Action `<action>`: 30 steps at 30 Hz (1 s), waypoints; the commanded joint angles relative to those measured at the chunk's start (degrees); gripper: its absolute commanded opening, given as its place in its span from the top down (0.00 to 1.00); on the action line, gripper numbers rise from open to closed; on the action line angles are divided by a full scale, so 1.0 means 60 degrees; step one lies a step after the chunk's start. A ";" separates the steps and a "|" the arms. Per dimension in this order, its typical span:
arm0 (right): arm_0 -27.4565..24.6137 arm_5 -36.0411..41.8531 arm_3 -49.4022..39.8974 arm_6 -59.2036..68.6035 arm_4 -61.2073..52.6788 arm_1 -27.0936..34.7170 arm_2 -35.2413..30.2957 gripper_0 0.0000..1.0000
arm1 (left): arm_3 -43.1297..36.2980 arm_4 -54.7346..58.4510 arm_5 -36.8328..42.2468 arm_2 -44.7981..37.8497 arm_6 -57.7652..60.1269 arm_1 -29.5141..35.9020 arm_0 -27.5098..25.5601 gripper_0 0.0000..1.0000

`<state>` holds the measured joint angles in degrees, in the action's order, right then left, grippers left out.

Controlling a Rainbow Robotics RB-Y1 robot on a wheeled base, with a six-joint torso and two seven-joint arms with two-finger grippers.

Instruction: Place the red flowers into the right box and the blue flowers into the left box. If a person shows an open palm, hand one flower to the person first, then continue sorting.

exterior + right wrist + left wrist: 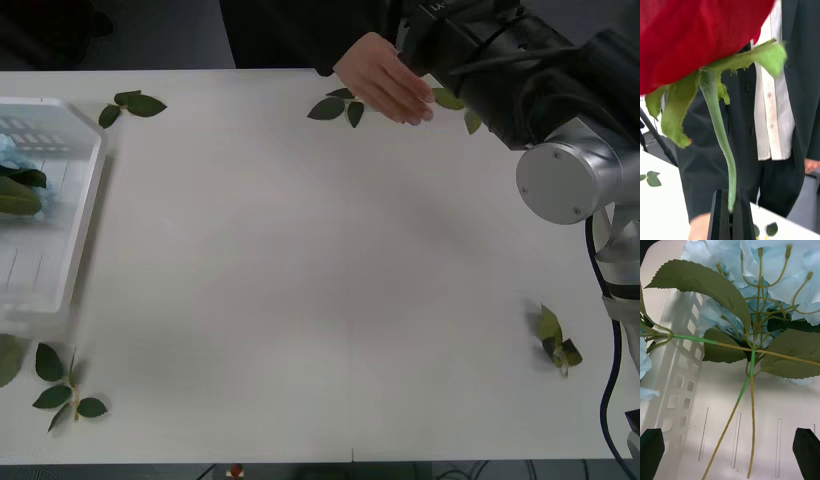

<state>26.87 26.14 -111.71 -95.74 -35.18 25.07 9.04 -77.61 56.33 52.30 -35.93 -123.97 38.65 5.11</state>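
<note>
Left box (85, 215): blue flowers (763, 285) are already laid inside, directly ahead of the left gripper (730, 450), whose fingers are spread wide with nothing between them.
Red flower (696, 37): one, clamped by its stem in the right gripper (731, 212), raised toward the person's hand (385, 82), judged a handover.
Loose leaf sprigs: five are counted on the table (300, 300).

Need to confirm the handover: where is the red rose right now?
The deep-red artificial rose stands upright in the right gripper, whose black jaws are shut on its thin green stem, at the table's far edge beside the person's bare hand.
</note>
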 commanded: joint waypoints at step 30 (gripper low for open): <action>0.0180 -0.0255 -0.0279 -0.0464 -0.0275 -0.0062 0.0001 0.00 | -0.0277 0.0002 -0.0044 -0.0077 -0.0461 0.0282 -0.0017 0.00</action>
<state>26.87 25.33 -111.71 -95.76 -36.09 25.07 9.04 -77.62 56.33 52.30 -35.93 -124.00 38.65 5.11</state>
